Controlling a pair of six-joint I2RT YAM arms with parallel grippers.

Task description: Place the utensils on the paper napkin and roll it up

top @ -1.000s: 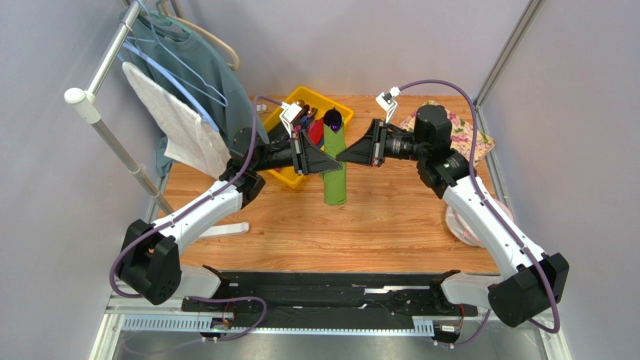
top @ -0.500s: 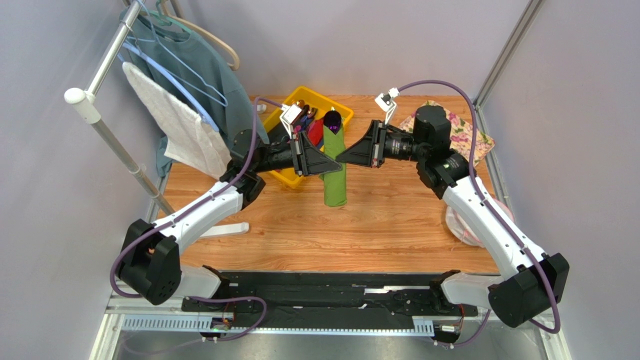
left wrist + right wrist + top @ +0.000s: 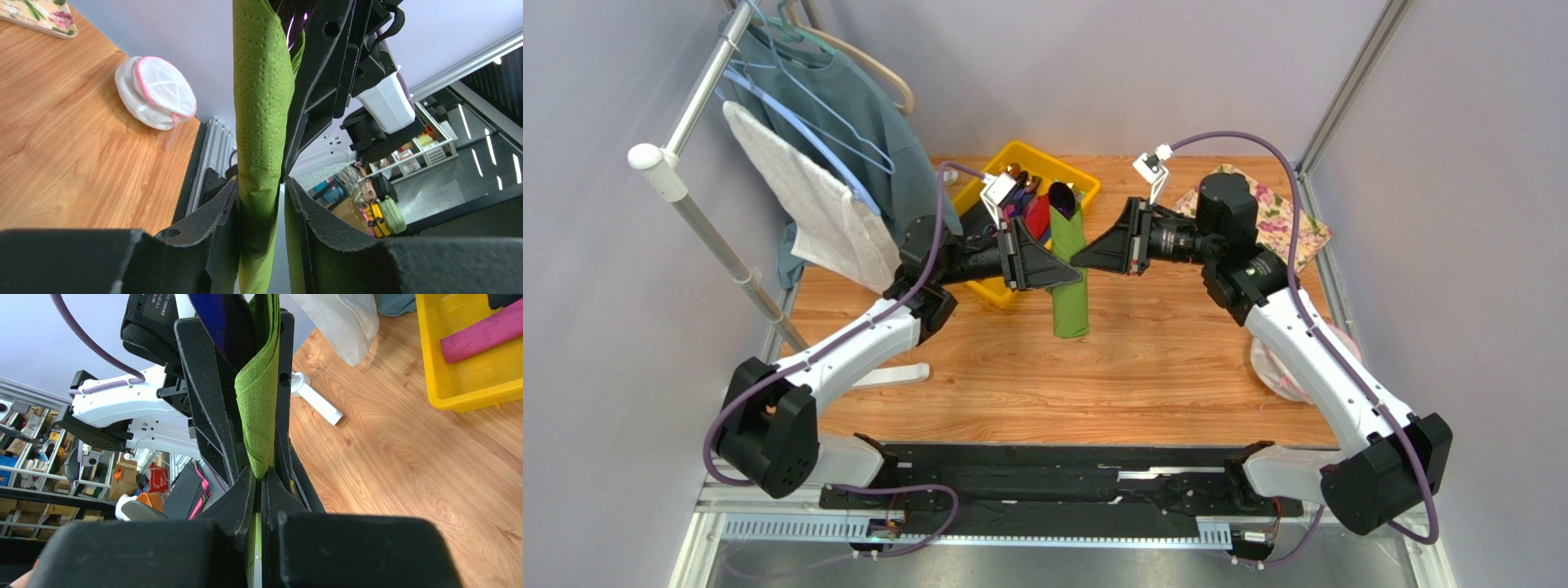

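Note:
The paper napkin [image 3: 1070, 288], green and rolled into a tube, hangs upright above the table between both grippers. A dark purple utensil head [image 3: 1063, 196] sticks out of its top; the rest of the utensils is hidden inside the roll. My right gripper [image 3: 1084, 256] comes from the right and is shut on the napkin [image 3: 258, 416]. My left gripper [image 3: 1053, 272] comes from the left and is open. In the left wrist view the napkin [image 3: 261, 92] rests against one finger [image 3: 227, 202], with a gap to the other finger.
A yellow bin [image 3: 1051, 159] holding a magenta cloth stands just behind the grippers. A floral mat [image 3: 1284, 214] lies at the back right, and a white pouch with pink trim [image 3: 1284, 361] at the right edge. A clothes rack [image 3: 817, 123] with its foot [image 3: 891, 376] stands on the left.
My left gripper's jaws have parted and let go of the napkin roll. The right gripper keeps its hold, and both arms have barely moved.

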